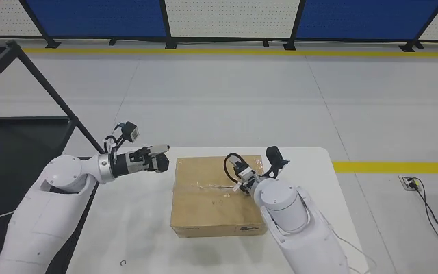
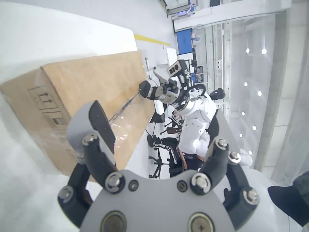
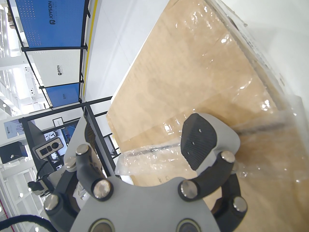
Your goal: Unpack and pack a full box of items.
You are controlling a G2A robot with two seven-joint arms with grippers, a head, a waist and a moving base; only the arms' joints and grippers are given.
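Currently: sealed cardboard box (image 1: 205, 214), its taped seam (image 3: 154, 148) running arm to arm directly beneath my right gripper (image 3: 141, 126) (fingers apart, the nearer one); left gripper (image 2: 155, 109), also spread, hangs beside it.

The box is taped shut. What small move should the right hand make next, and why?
Probably close the right hand on the tape that lies under one of its open fingers: the box is shut, and clear tape runs along its top seam.
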